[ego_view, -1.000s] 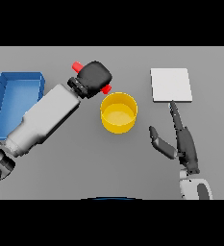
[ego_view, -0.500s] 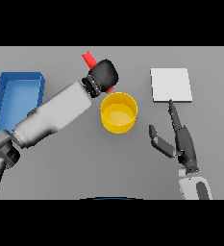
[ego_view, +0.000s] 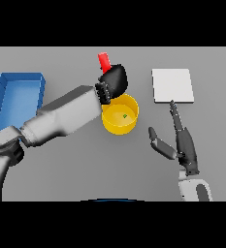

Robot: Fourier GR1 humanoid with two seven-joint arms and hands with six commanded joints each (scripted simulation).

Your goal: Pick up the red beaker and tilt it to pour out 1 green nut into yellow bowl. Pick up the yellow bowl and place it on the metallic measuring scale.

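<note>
- The red beaker (ego_view: pixel 104 61) sticks out above the left hand (ego_view: pixel 113 82), whose fingers curl round it, just behind the yellow bowl (ego_view: pixel 120 115).
- A green nut (ego_view: pixel 125 116) lies inside the bowl.
- The right hand (ego_view: pixel 181 142) hovers with fingers straight and spread, holding nothing, near the metallic measuring scale (ego_view: pixel 172 85).

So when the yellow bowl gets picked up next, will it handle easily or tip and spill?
The yellow bowl looks rigid, with upright walls and a broad base, so it probably won't tip easily. It holds only one small green nut, so it is likely light. The nut lies loose and may slide if the bowl tilts. The right hand is open beside it.
</note>
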